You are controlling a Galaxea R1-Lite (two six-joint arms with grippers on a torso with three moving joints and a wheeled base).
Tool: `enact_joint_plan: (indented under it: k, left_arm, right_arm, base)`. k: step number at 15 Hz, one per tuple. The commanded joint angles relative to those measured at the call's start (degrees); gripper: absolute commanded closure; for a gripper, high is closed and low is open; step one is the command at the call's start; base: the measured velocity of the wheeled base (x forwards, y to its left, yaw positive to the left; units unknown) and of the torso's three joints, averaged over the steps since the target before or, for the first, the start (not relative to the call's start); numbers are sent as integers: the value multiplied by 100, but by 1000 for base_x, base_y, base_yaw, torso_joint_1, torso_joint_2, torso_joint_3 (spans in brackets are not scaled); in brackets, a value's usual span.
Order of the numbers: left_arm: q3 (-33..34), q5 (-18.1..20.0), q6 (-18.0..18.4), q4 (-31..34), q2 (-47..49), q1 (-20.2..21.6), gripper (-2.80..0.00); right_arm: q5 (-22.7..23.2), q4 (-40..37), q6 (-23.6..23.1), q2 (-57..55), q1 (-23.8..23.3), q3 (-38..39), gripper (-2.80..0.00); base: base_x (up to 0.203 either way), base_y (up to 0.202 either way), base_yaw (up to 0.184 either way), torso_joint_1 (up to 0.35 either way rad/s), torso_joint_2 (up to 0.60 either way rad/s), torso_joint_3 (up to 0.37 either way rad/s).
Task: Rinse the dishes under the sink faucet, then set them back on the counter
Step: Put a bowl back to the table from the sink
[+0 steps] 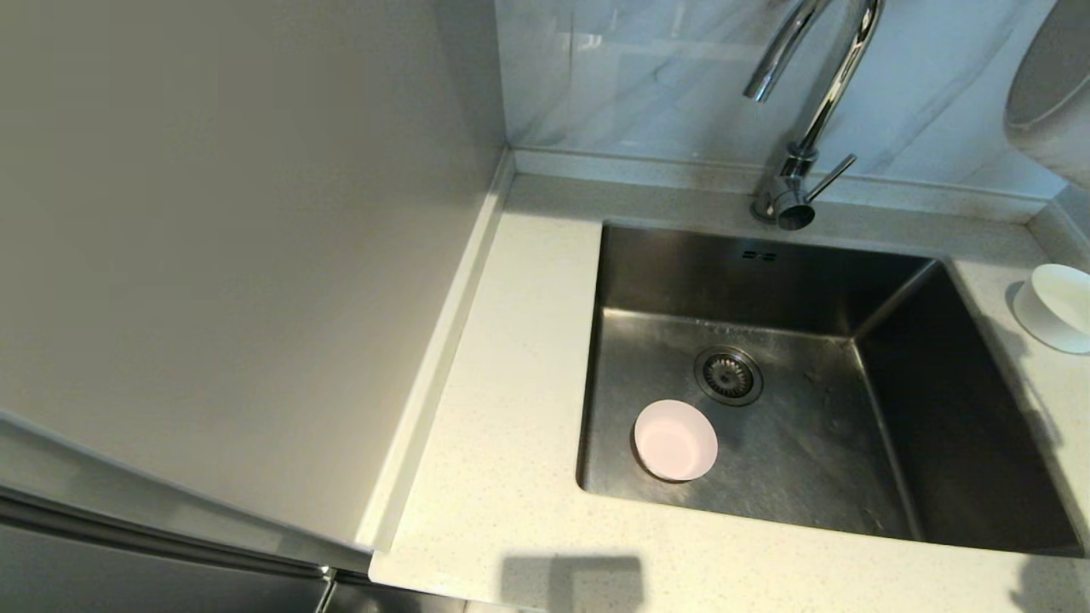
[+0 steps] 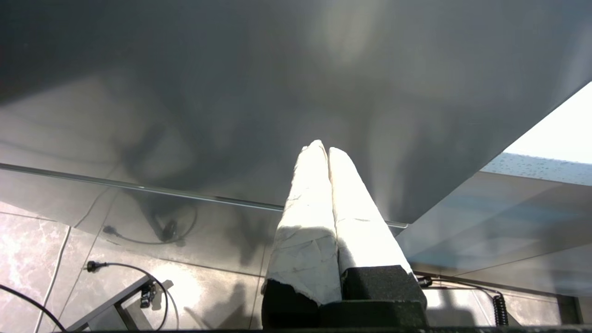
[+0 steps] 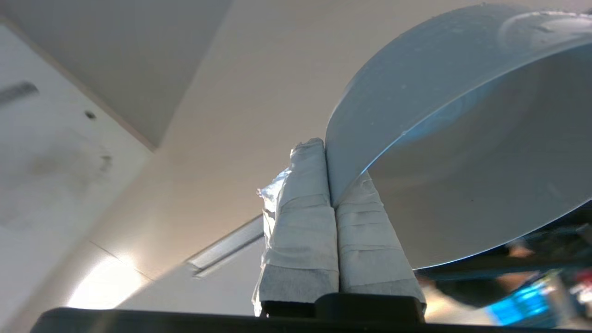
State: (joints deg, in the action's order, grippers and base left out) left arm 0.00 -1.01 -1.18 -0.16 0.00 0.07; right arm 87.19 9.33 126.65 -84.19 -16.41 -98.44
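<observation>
The pale pink bowl (image 1: 675,440) stands upright on the floor of the sink (image 1: 724,281), near the round drain strainer (image 1: 729,375). On the counter (image 1: 511,383), right of the basin, sits the white bowl (image 1: 1058,306). My right gripper (image 3: 330,175) is shut on the rim of the light grey bowl (image 3: 462,138), one finger inside and one outside. That light grey bowl (image 1: 1056,94) hangs high at the far right, tilted. No water runs from the chrome faucet (image 1: 809,128). My left gripper (image 2: 323,150) is shut on nothing, parked low by a grey cabinet front.
A plain beige wall panel (image 1: 238,255) rises along the counter's left side. A marble backsplash (image 1: 639,77) stands behind the faucet. In the left wrist view, cables (image 2: 120,266) lie on the tiled floor below the cabinet.
</observation>
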Motion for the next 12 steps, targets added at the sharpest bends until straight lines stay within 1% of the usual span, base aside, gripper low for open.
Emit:
enact_joint_plan:
  k: [1,2,4,6,8,9,10,12]
  left_arm:
    - [0,-4,-5,-2,-18,1,0]
    - [0,0,2,-2,-18,1,0]
    - [0,-4,-5,-2,-18,1,0]
    - [0,5,-5,-2,-18,1,0]
    - [0,-4,-5,-2,-18,1,0]
    - [0,2,-5,-2,-18,1,0]
    - [0,-4,-5,-2,-18,1,0]
    - [0,-4,-5,-2,-18,1,0]
  right_arm:
    - [48,324,119,20,-234,263,0]
    - [48,345,122,18,-364,233,0]
    - [48,423,96,5,-359,-231,0]
    - [48,445,110,18,77,-608,0]
    - [48,262,159,138,224,-345,0]
    - [48,-18,215,180,254,-86,0]
    - [48,-386,243,192,239,195,0]
    - [48,-752,253,182,21,942,0]
  base:
    - [0,0,0,0,0,0]
    - [0,0,0,0,0,0]
    - [0,0,0,0,0,0]
    - [0,0,0,0,0,0]
    - [0,0,0,0,0,0]
    - [0,0,0,0,0,0]
    - [0,0,0,0,0,0]
    - [0,0,0,0,0,0]
